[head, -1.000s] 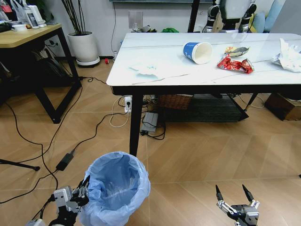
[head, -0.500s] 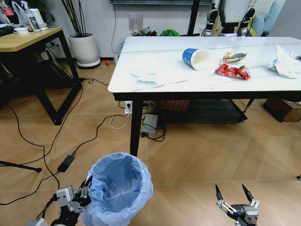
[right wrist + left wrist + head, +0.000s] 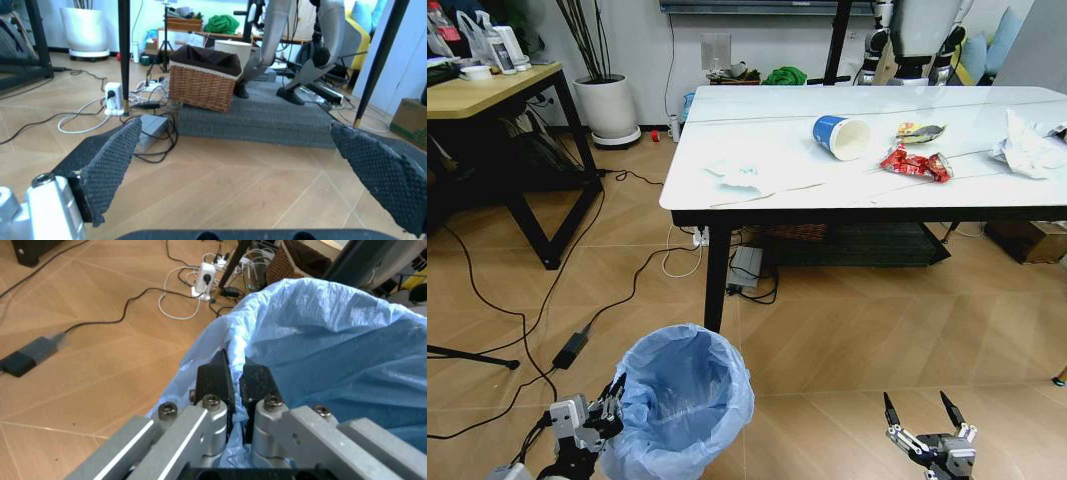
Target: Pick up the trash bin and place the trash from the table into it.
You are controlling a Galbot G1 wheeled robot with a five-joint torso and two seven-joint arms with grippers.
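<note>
The bin [image 3: 682, 400], round and lined with a crinkly light-blue bag, stands near left on the floor, left fingers [image 3: 215, 382] pinched on its rim. Right fingers [image 3: 952, 412] spread wide, empty; cup [image 3: 841, 136] and wrappers [image 3: 914, 162] lie on the far bench [image 3: 757, 190]

Left claw [image 3: 235, 382]: silver links, round screws, smooth black fingers. Right claw [image 3: 923, 412]: slim black fingers with dimpled dark pads [image 3: 107, 162].

Wooden desk [image 3: 472, 95], white planter [image 3: 607, 103], wicker basket [image 3: 203, 77], power strip [image 3: 113, 96], floor cables [image 3: 537, 300]
</note>
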